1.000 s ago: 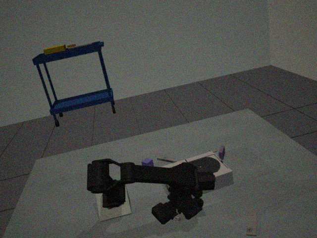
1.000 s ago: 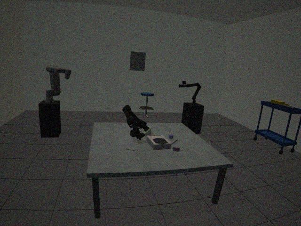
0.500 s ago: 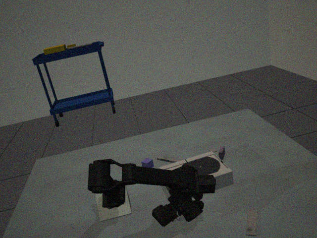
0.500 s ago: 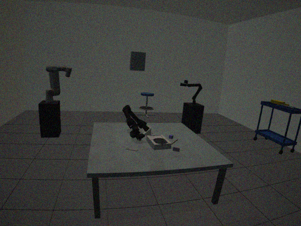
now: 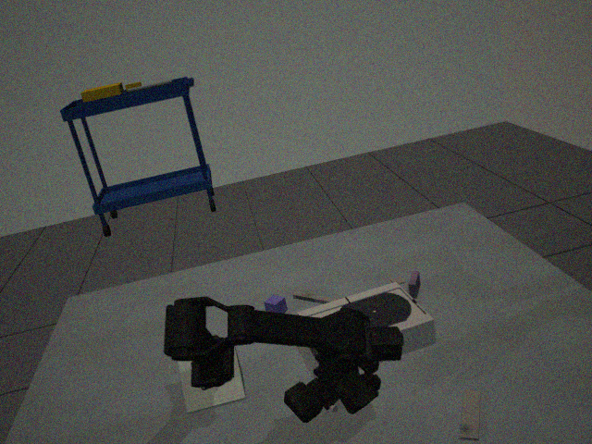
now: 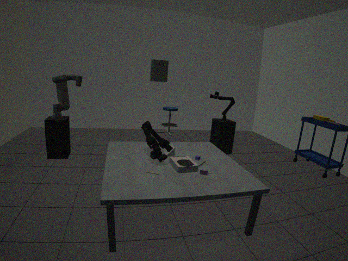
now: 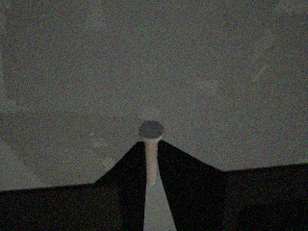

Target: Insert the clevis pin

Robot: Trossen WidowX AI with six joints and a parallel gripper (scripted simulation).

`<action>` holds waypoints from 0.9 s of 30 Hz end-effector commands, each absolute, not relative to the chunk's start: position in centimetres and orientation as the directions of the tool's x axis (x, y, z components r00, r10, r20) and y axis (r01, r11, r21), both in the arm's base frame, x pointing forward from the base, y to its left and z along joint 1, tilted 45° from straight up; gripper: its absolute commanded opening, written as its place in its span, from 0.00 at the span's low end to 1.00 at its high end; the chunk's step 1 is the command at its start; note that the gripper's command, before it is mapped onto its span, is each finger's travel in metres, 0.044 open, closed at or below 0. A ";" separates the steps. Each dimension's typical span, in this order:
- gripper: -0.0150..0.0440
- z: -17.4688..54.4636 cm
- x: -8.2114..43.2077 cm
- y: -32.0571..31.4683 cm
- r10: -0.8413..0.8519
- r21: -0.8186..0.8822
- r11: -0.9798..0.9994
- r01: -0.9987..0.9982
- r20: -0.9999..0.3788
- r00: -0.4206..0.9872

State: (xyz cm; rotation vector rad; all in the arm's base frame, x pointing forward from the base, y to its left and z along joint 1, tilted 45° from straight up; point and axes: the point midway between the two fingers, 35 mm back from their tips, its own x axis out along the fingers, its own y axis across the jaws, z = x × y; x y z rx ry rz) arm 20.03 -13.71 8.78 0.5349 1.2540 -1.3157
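The dark disc (image 5: 389, 309) (image 6: 185, 162) lies flat in the pale rimmed tray (image 5: 419, 337) (image 6: 188, 169). My gripper (image 5: 330, 405) (image 6: 160, 159) (image 7: 150, 147) is beside the tray, low over the table, on the side toward the top camera. It is shut on the clevis pin (image 7: 151, 164), with a finger against each side of the shaft. The pin's round grey head stands clear of the fingertips in the wrist view, and the shaft runs down between the fingers. Whether the pin touches the table cannot be told. The tray's pin hole cannot be made out.
A purple cube (image 5: 276, 304) (image 6: 197, 157), a thin rod (image 5: 311, 299) (image 6: 202, 163) and a mauve block (image 5: 413, 281) (image 6: 203, 172) lie around the tray's far side. A flat strip (image 5: 470, 411) (image 6: 152, 172) lies apart on the table. A pale plate (image 5: 215, 400) is under the arm's base.
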 end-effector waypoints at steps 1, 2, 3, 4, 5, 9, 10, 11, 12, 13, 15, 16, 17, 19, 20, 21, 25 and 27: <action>0.25 8.7 20.0 -13.7 -0.411 -0.339 0.262 0.904 -0.887 -0.213; 0.25 8.7 20.0 -13.7 -0.411 -0.339 0.262 0.904 -0.887 -0.213; 0.25 8.7 20.0 -13.7 -0.411 -0.339 0.262 0.904 -0.887 -0.213; 0.25 8.7 20.0 -13.7 -0.411 -0.339 0.262 0.904 -0.887 -0.213; 0.25 8.7 20.0 -13.7 -0.411 -0.339 0.262 0.904 -0.887 -0.213; 0.25 9.1 20.1 -13.3 -0.411 -0.338 0.261 0.904 -0.886 -0.213; 0.25 9.3 20.1 -13.1 -0.411 -0.338 0.261 0.904 -0.887 -0.213; 0.25 9.6 20.1 -12.8 -0.411 -0.338 0.261 0.904 -0.886 -0.213; 0.25 9.9 20.1 -12.6 -0.411 -0.338 0.260 0.904 -0.886 -0.213; 0.25 10.1 20.2 -12.3 -0.411 -0.338 0.260 0.905 -0.886 -0.213; 0.25 10.7 20.2 -11.8 -0.411 -0.338 0.260 0.905 -0.886 -0.213; 0.25 10.8 20.2 -11.6 -0.411 -0.338 0.260 0.905 -0.887 -0.213; 0.25 11.0 20.2 -11.4 -0.410 -0.338 0.260 0.905 -0.887 -0.213; 0.25 11.5 20.3 -11.0 -0.410 -0.338 0.260 0.905 -0.887 -0.213; 0.25 11.7 20.3 -10.7 -0.410 -0.338 0.260 0.905 -0.887 -0.213; 0.25 12.0 20.3 -10.5 -0.410 -0.338 0.260 0.905 -0.887 -0.213; 0.25 12.9 20.4 -9.5 -0.409 -0.338 0.260 0.905 -0.887 -0.213; 0.25 13.4 20.4 -9.0 -0.409 -0.338 0.260 0.904 -0.887 -0.214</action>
